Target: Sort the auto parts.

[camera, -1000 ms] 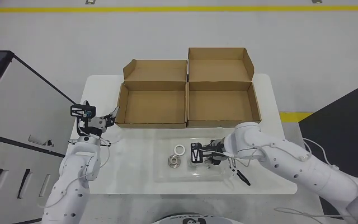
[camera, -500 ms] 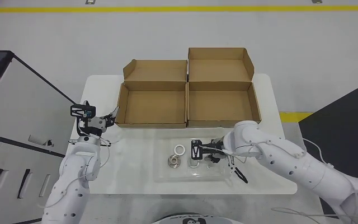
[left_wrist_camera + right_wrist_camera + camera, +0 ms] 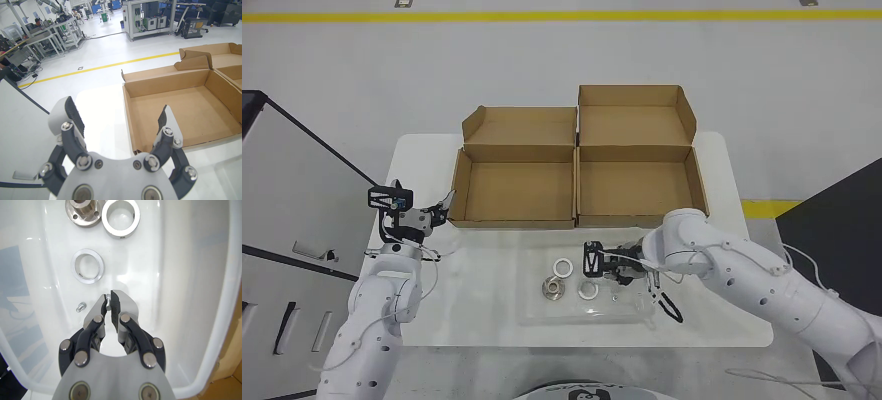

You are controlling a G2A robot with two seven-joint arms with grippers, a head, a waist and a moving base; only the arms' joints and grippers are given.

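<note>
Auto parts first, starting with the one I have in hand: a small threaded bolt (image 3: pixel 108 301) is pinched between the pads of the right gripper (image 3: pixel 108 303), low over the white tray (image 3: pixel 179 275). It sits right at the pad tips, shank along the fingers, and I can't quite tell whether it is clear of the tray floor.

Just beside the fingers lies a second loose bolt (image 3: pixel 81 307), short and bright, on its side. Beyond it is a plain metal ring (image 3: pixel 88 279) with a small hole in its wall. Farther off a second, similar ring (image 3: pixel 121 233) lies touching or nearly touching a flanged hub (image 3: pixel 83 211), duller metal with holes in its flange.

My worry is the grip. With so little bolt between the pads, a quick lift or a brush against the tray wall could let it pivot and drop. It might roll among the other parts or off the table.

Past the tray, the left box (image 3: pixel 517 190) and the right box (image 3: pixel 637 190) stand open side by side, nothing in them that I can see. The left gripper (image 3: pixel 117 106) hangs beside the left box, fingers spread wide, holding nothing.
</note>
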